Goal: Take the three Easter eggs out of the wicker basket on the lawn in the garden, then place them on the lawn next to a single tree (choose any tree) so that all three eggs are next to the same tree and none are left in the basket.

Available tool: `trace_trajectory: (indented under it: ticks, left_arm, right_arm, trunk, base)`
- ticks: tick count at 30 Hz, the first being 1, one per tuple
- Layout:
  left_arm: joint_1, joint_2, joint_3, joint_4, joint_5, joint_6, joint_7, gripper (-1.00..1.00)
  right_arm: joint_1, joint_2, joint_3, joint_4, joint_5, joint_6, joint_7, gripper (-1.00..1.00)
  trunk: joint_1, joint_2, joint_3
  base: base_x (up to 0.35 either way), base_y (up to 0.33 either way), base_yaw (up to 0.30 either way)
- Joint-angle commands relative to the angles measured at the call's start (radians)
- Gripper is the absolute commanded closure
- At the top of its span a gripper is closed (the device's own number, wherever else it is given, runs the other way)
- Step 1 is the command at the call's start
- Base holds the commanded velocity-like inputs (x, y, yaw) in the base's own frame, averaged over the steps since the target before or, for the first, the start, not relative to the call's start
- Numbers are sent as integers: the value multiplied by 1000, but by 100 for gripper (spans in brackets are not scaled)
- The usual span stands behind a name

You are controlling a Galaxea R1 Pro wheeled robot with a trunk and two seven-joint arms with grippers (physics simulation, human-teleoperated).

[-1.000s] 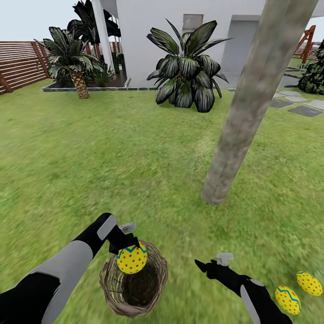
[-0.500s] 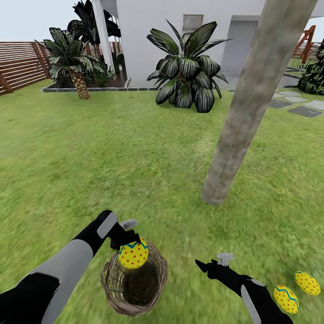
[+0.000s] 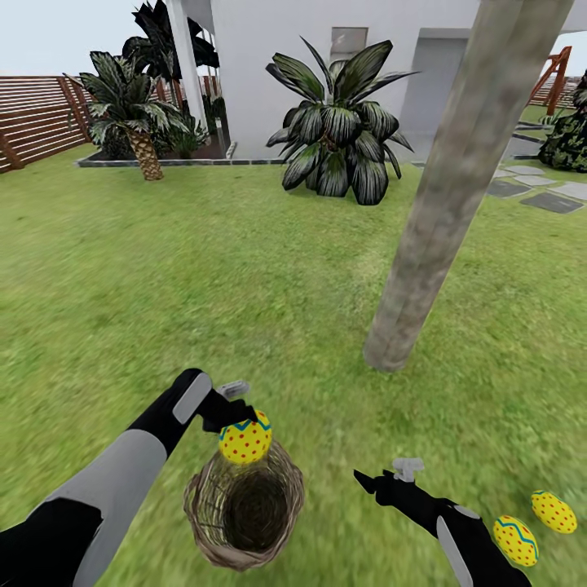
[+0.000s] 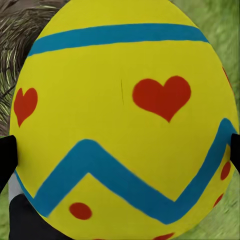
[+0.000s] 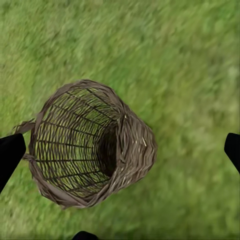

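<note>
My left gripper (image 3: pixel 239 422) is shut on a yellow Easter egg (image 3: pixel 245 442) with red dots and a blue zigzag, holding it just over the far rim of the wicker basket (image 3: pixel 244 509). In the left wrist view that egg (image 4: pixel 120 120) sits between the black fingers (image 4: pixel 6 155). The basket (image 5: pixel 85 145) lies tilted on the lawn (image 3: pixel 204 285) and its inside looks empty in the right wrist view. My right gripper (image 3: pixel 380 478) hangs open right of the basket. Two more eggs (image 3: pixel 515 540) (image 3: pixel 553 511) lie on the grass at bottom right.
The tree's trunk meets the grass at its base (image 3: pixel 390 352), ahead and right of the basket. A broad-leaved dark plant (image 3: pixel 338 130) and a small palm (image 3: pixel 134 114) stand by the white house. Grey stepping stones (image 3: pixel 542 191) lie far right.
My left gripper has lifted the egg up and a little forward, from inside the basket's mouth to above its rim. The right arm has stayed put.
</note>
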Motion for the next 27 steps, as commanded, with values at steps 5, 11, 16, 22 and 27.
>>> trace_trajectory:
  ticks: [5,11,16,22,27]
  left_arm:
    - [0,-1,-2,-30,9,2,8,100]
    - [1,0,-3,-90,8,2,8,100]
    - [2,-3,-24,-129,8,2,8,100]
    - [8,-6,-58,-210,6,2,9,100]
    - [9,-8,-63,-219,1,2,17,100]
  right_arm:
    - [0,0,-2,-1,-9,9,4,-100]
    - [0,0,-2,-1,-9,9,4,-100]
    - [0,-1,-2,-1,-9,9,4,-100]
    - [0,-1,-2,-1,-9,7,4,-100]
    - [0,-1,-2,-1,-9,6,3,-100]
  trunk:
    - [-19,34,14]
    - [-42,76,33]
    - [-61,111,49]
    - [-84,153,68]
    - [-103,188,83]
  base:
    - [0,0,0]
    - [0,0,0]
    - [0,0,0]
    - [0,0,0]
    - [0,0,-1]
